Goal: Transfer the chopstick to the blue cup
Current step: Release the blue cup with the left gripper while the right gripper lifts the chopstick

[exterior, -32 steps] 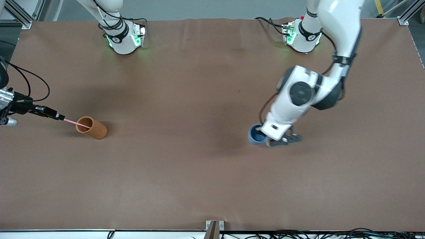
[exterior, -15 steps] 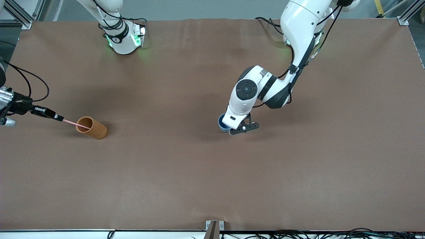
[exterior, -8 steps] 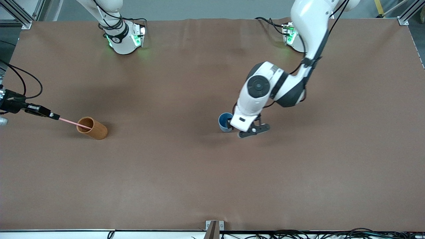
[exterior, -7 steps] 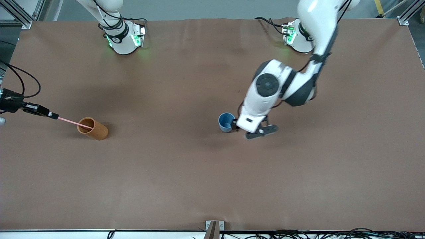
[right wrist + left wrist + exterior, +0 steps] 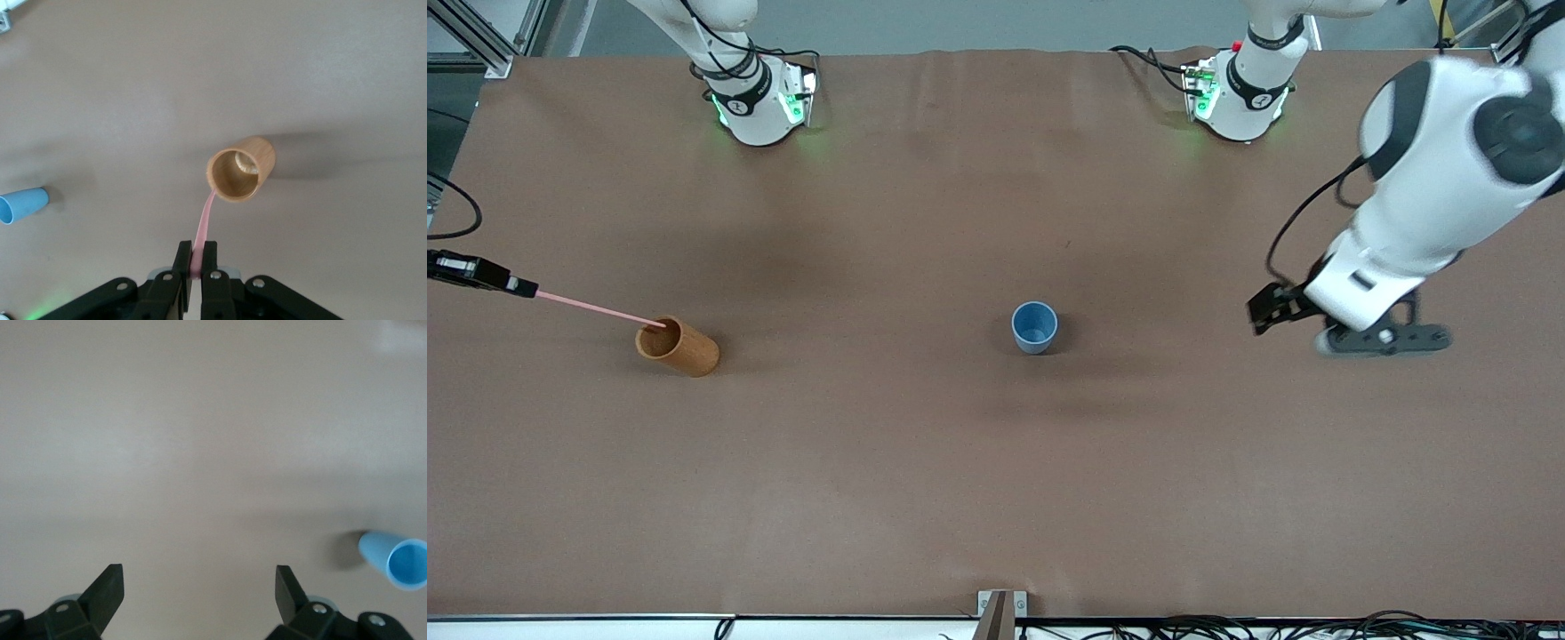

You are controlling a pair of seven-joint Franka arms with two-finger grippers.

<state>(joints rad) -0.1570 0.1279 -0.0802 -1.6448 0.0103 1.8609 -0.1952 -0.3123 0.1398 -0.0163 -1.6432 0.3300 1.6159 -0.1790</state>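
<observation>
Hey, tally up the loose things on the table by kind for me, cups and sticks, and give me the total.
Cups: 2, the blue cup and the brown cup
Chopsticks: 1, the chopstick, pinched in the right gripper
Total: 3

— Colours on the bench, please.

— Table covering (image 5: 925,462): plain reddish-brown, no pattern. Chopstick (image 5: 591,308): pale pink, uniform, pinched in the black fingers of the right gripper (image 5: 195,265). Brown cup (image 5: 679,345) just under that gripper: orange-brown outside, paler tan inside.

— And the other cup?

— Blue cup (image 5: 1035,327): light blue wall, darker blue inside, no markings. It stands well apart from the left gripper (image 5: 198,593), whose fingers are black too.

— The arms?

— White shells with black joints and black cables. Green lights glow at both bases.
</observation>
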